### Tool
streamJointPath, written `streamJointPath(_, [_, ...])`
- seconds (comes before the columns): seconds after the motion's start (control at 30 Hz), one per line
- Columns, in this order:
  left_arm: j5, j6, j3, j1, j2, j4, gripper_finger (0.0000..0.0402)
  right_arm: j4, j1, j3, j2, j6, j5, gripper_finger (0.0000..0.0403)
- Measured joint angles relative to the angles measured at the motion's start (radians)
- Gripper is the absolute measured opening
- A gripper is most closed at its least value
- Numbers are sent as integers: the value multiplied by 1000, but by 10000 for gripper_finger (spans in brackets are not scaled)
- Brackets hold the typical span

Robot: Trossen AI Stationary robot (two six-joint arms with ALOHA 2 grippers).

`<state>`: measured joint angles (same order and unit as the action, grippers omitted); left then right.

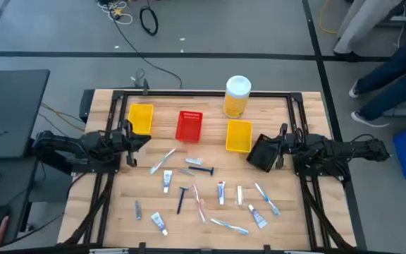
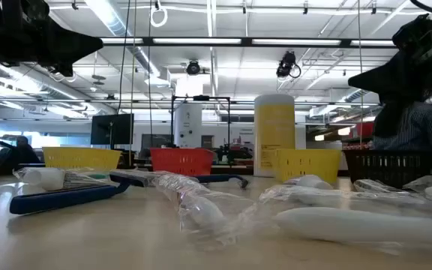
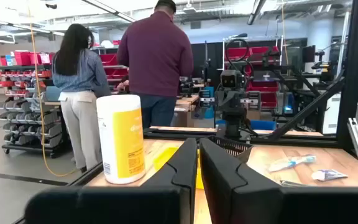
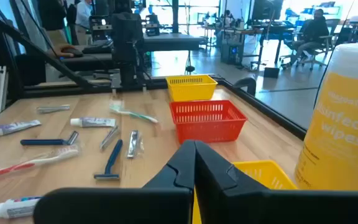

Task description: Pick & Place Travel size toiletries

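Nothing is looking placed yet: the travel-size toiletries are all lying loose on the pale wooden worktop (image 1: 118,212), spread across its near half, and no bin is showing an item inside as far as the views allow.

Both arms are waiting at the worktop's sides. The left gripper (image 1: 134,140) is hovering near the left yellow mesh bin (image 1: 141,118), its jaws pressed together and empty. The right gripper (image 1: 277,147) is sitting just beside the black mesh bin (image 1: 263,152), jaws likewise together on nothing.

Counting from above: roughly five small white toothpaste tubes, such as one (image 1: 167,181) left of centre; about four slim pale toothbrushes, one (image 1: 228,226) near the front edge; two dark blue razors (image 1: 181,200); and a few small wrapped packets, hard to count. Bins are numbering four: two yellow, one red plastic basket (image 1: 188,125), one black. A tall yellow wipes canister with white lid (image 1: 237,97) is standing at the far edge.
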<state>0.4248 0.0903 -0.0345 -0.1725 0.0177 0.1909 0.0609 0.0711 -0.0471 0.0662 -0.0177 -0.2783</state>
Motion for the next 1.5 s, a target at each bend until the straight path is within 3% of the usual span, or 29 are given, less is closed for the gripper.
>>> streamJointPath(0.73, [0,1,1,0,0,-10,28,0,0,0,0,0,0,5])
streamJointPath(0.97, [-1,28,1,0,0,144,28,0,0,0,0,0,0,5])
streamJointPath(1.07, [-50,87,0,0,0,233,28,0,0,0,0,0,0,5])
streamJointPath(1.23, [-169,107,0,0,0,227,28,0,0,0,0,0,0,5])
streamJointPath(1.5, [-175,26,0,0,0,192,28,0,0,0,0,0,0,5])
